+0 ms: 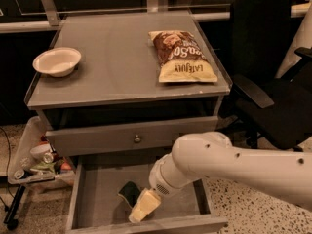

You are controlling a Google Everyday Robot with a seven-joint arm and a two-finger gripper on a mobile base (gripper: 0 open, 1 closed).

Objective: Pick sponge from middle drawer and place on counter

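The middle drawer (95,206) is pulled open at the bottom of the view, with a flat grey floor. The sponge (128,192) lies in it near the middle, dark green face showing, partly covered by my gripper. My gripper (142,207), pale yellow at the end of the white arm (229,165), reaches down into the drawer and sits right against the sponge's right side, near the drawer's front wall. The counter (117,77) is the broad grey top above.
A white bowl (57,61) sits on the counter's left and a brown-and-yellow chip bag (181,57) on its right. A shut drawer front with a round knob (137,139) is above the open drawer. A black chair (273,82) stands right; a cluttered cart (36,165) left.
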